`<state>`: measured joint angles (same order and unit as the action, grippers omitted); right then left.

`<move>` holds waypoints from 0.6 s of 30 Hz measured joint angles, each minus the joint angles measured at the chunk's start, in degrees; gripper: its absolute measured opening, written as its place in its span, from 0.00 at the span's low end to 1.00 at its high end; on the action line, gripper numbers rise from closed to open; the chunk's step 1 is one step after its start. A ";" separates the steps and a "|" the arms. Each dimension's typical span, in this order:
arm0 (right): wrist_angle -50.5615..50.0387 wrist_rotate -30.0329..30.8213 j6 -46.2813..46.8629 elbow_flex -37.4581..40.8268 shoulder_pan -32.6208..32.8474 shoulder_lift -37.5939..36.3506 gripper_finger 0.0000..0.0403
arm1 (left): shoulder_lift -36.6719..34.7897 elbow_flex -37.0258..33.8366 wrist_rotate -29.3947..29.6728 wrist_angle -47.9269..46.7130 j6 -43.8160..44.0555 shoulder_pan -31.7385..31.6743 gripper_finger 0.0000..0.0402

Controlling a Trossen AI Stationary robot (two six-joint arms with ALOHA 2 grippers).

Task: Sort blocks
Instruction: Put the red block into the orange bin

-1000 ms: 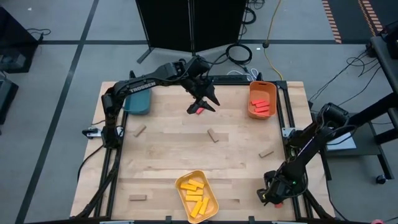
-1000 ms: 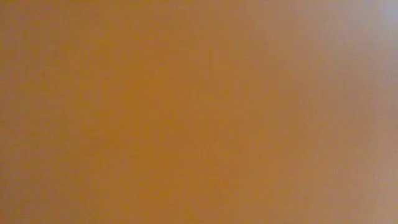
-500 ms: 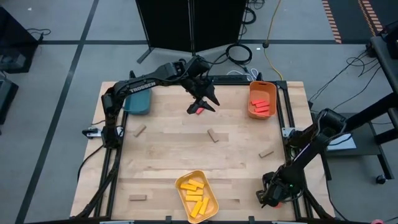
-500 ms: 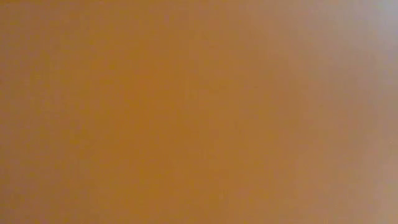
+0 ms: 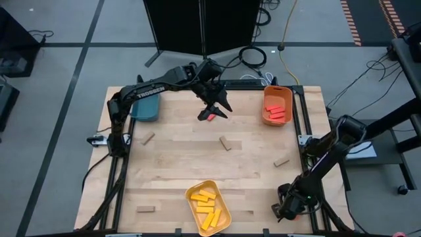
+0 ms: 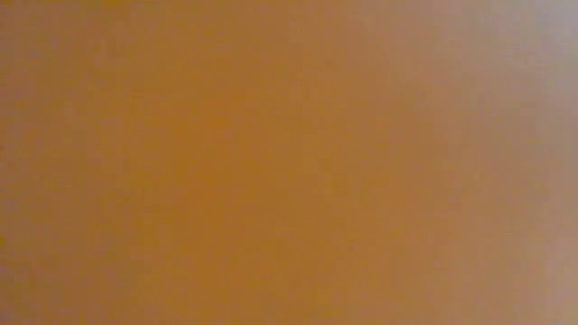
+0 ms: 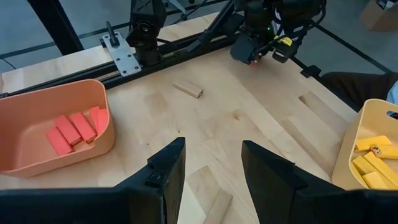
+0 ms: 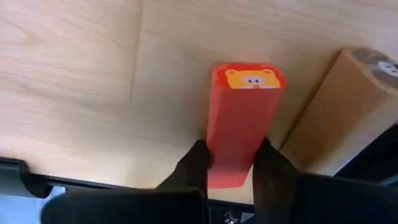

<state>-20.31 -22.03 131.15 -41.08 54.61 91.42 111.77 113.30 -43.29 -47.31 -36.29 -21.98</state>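
Note:
My right gripper (image 8: 233, 149) is at the table's near right corner (image 5: 284, 209), shut on a red block (image 8: 242, 118) whose top end bears a lion picture. A tan block (image 8: 336, 124) lies close beside it. My left gripper (image 7: 208, 152) hangs open above the table's far middle (image 5: 214, 110) with nothing between its fingers. A red block (image 5: 210, 118) shows by its tips in the high view. Loose tan blocks lie on the table (image 5: 147, 138) (image 5: 225, 143) (image 5: 281, 162). The low view shows only an orange blur. My right gripper pinches the red block's lower part (image 8: 233, 168) between its two fingers (image 8: 193, 168), one on each long side. The fingers come steeply from above and lie along the block. The block seems to stand upright on the tabletop; the gripper hides its very end.
A teal tray (image 5: 145, 108) stands far left. An orange tray (image 5: 277, 118) with red blocks stands far right. A yellow tray (image 5: 192, 195) with yellow blocks stands at the near middle. Another tan block (image 5: 145, 209) lies near left. Black frame rails (image 5: 309, 131) run along the table's sides.
My right arm has sunk a little at the table's near right corner and is still moving. The left arm and the loose blocks have kept their places.

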 joint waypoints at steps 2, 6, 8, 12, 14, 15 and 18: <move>-0.65 2.05 -0.02 0.11 0.02 -1.35 0.05 | 0.00 0.00 -0.18 -0.14 0.04 0.00 0.38; -0.49 11.58 -1.28 0.11 -0.28 -4.77 0.06 | 0.00 0.00 -3.74 -0.20 0.15 -0.02 0.38; -0.67 17.09 -2.91 0.11 -0.48 -6.82 0.06 | 0.00 0.00 -7.69 0.01 0.17 -0.10 0.38; -0.84 32.11 -10.63 0.09 -1.44 -10.91 0.05 | 0.00 0.00 -20.16 0.15 -0.01 -0.55 0.38; -0.97 40.56 -15.59 0.09 -2.01 -12.72 0.06 | 0.29 0.00 -26.04 0.34 -0.31 -0.57 0.38; -0.97 44.24 -18.28 0.09 -2.27 -13.72 0.06 | 0.52 0.04 -28.19 0.39 -0.66 -0.40 0.38; -0.92 53.18 -26.54 0.04 -3.27 -16.12 0.06 | 1.67 0.04 -30.30 0.84 -1.58 0.49 0.38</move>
<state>-21.23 31.15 104.61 -41.04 51.34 75.30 113.43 113.34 -73.59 -46.47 -37.88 -21.49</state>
